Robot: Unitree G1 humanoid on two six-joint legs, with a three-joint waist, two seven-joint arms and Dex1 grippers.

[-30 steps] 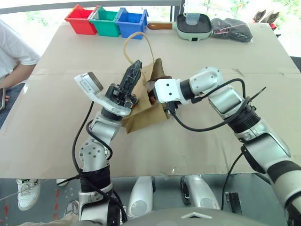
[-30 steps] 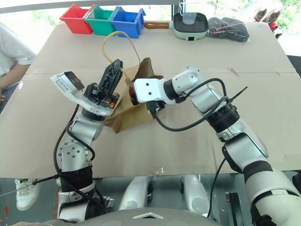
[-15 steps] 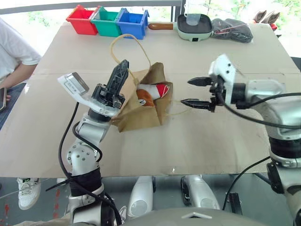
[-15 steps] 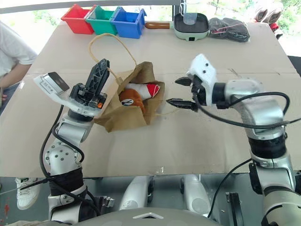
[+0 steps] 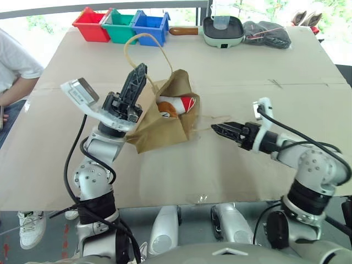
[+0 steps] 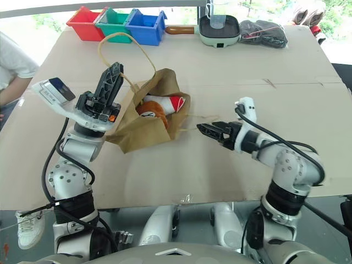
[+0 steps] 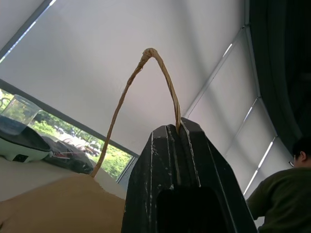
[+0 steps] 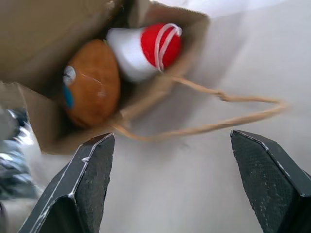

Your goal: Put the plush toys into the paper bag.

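From the head views, my left gripper [image 5: 137,77] is clamped on one handle [image 5: 144,41] of the paper bag [image 5: 165,124], holding its mouth up toward my right. Both plush toys [image 5: 175,105] sit inside that mouth. My right gripper [image 5: 221,129] hangs just off the bag's open side, fingers spread and empty, nearer the toys than my left

My left wrist view shows my fingers pinched shut on the handle loop

My right wrist view looks between wide fingers into the bag: the brown-orange toy [image 8: 92,82] beside the white one [image 8: 146,51], the second handle [image 8: 228,111] lying on the table [image 8: 194,194]

Count: one brown kraft paper bag [image 5: 165,124]; inside it two plush toys, brown-orange [image 8: 91,82] and white red-ended [image 8: 146,51]; beyond it three plastic bins, red [image 5: 91,25], green [image 5: 121,26], blue [image 5: 149,27].
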